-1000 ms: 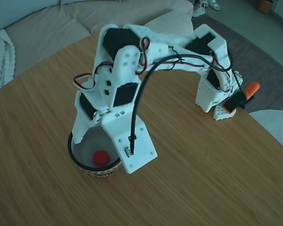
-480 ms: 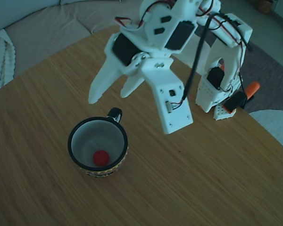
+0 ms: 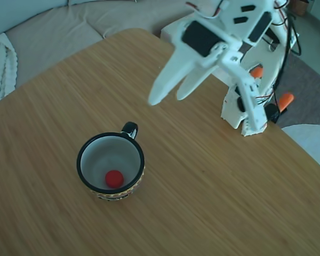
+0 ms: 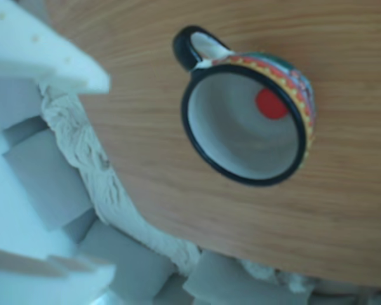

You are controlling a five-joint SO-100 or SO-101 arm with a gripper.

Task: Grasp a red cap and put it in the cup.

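While the red cap (image 3: 114,178) lies inside the cup (image 3: 140,160) on the desk (image 3: 213,197), my gripper (image 3: 168,98) hangs empty above bare wood, fingers slightly apart, well clear of the rim. Open desk surrounds the cup; its handle (image 3: 129,128) points toward the far edge.

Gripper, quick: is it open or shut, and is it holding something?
Gripper: open and empty, fingers spread above the table; the red cap lies inside the cup.
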